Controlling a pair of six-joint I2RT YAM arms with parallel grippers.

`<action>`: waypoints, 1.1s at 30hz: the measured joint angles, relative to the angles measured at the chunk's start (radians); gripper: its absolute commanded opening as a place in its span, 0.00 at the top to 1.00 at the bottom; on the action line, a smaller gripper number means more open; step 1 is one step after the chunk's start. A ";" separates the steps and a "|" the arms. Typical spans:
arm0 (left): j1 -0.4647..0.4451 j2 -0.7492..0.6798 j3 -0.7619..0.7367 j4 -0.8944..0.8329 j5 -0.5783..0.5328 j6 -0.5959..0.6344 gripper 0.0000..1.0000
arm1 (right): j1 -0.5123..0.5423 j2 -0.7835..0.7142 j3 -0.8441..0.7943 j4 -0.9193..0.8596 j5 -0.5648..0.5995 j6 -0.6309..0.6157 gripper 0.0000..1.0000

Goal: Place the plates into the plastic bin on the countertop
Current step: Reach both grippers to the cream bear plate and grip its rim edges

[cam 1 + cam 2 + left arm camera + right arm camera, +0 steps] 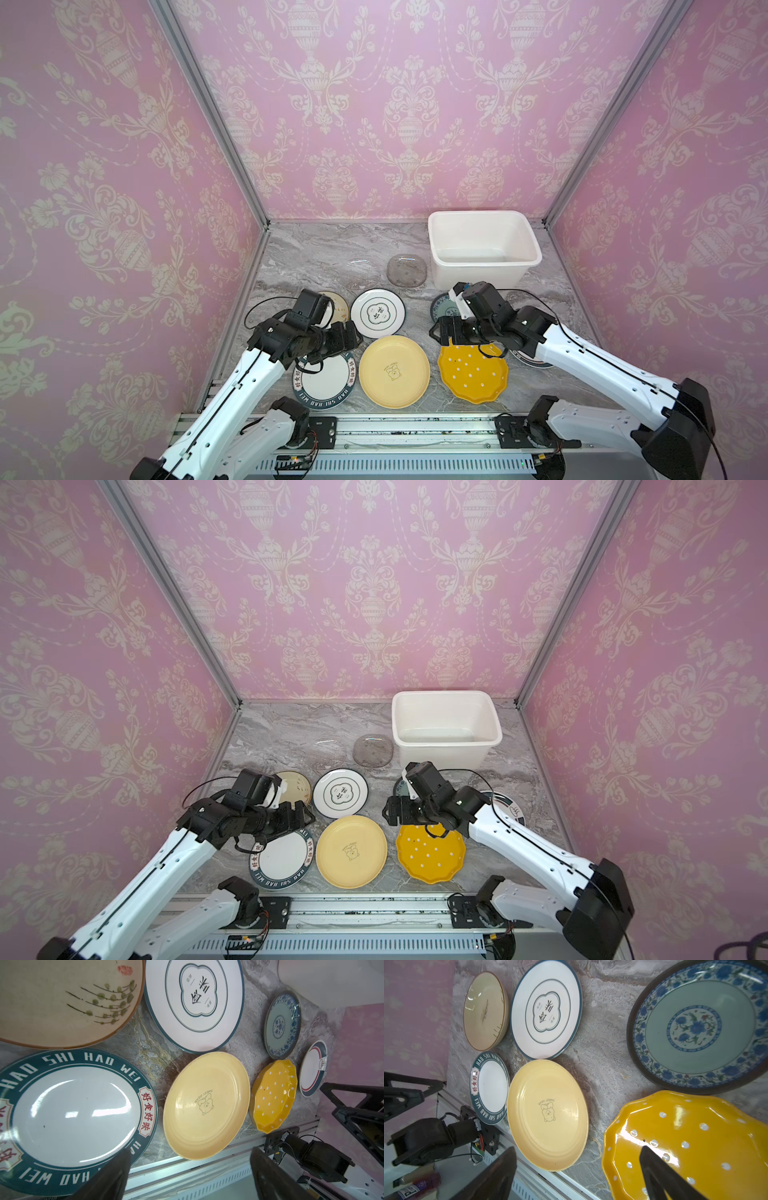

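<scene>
No plate is in the bin yet. It stands back right on the counter, w/ nothing visible inside.

Front row: lettered plate, pale yellow plate, dotted plate. Behind them are the cream plate, white plate and teal plate. A striped plate is mostly hidden under my R arm in both top views. The clear plate and smoky plate lie just left of the bin.

L gripper: jaws spread wide, nothing btwn them, hanging over the lettered plate's edge. R gripper: same, spread and empty, one finger over the dotted plate.

Handling, my guess: the seven opaque ones look like glazed ceramic, so stiff, slick, some weight, and they'll chip or crack if dropped. They lie flat on stone, so the rim is the only hold. That means one finger under the lip, one on top, and a firm pinch.

The dotted plate has a raised scalloped wall, prob. the easiest bite. The two see-through ones look slickest and their edges are hard to see, so I'd approach slow.

The bin is deep, so I'd lower each plate in, not drop it. Plate-on-plate contact is where I'd expect chips.
</scene>
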 measured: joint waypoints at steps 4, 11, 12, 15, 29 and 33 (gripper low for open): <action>-0.084 0.029 -0.013 0.003 -0.006 -0.031 0.11 | 0.032 0.092 0.032 0.008 -0.022 -0.060 0.09; -0.183 -0.019 -0.190 0.049 -0.006 -0.169 0.13 | 0.046 0.256 0.036 0.071 -0.074 -0.111 0.17; -0.192 -0.027 -0.206 0.055 -0.006 -0.187 0.15 | 0.048 0.280 0.036 0.083 -0.080 -0.112 0.19; -0.211 -0.053 -0.239 0.088 -0.005 -0.241 0.18 | 0.051 0.348 0.036 0.101 -0.095 -0.121 0.20; -0.275 0.052 -0.245 0.203 0.018 -0.358 0.24 | 0.051 0.486 0.063 0.121 -0.145 -0.151 0.35; -0.276 0.051 -0.264 0.255 0.023 -0.407 0.28 | 0.051 0.510 0.066 0.127 -0.158 -0.158 0.43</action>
